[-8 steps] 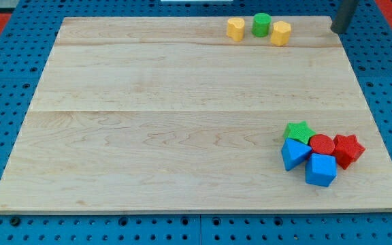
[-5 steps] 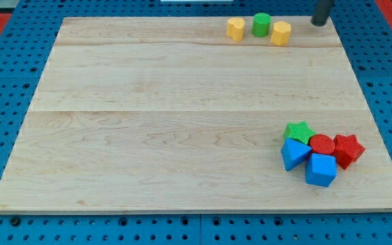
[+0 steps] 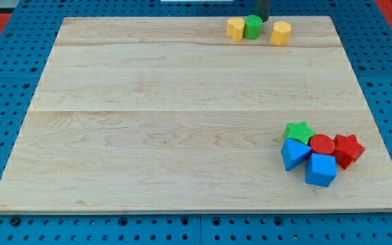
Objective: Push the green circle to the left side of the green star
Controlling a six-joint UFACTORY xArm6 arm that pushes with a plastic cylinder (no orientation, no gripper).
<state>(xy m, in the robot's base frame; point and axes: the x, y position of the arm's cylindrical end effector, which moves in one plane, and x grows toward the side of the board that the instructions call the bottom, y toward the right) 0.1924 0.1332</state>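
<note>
my tip at green circle's upper right, no jaws on rig. Get behind it, shove down toward green star's left; avoid yellow blocks.

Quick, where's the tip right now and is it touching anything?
My tip: no gripper, holds nothing; at the view's top edge, against the upper right of the green circle, which touches the left yellow block.

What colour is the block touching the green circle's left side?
Yellow. The yellow block sits against the green circle in the camera view.
</note>
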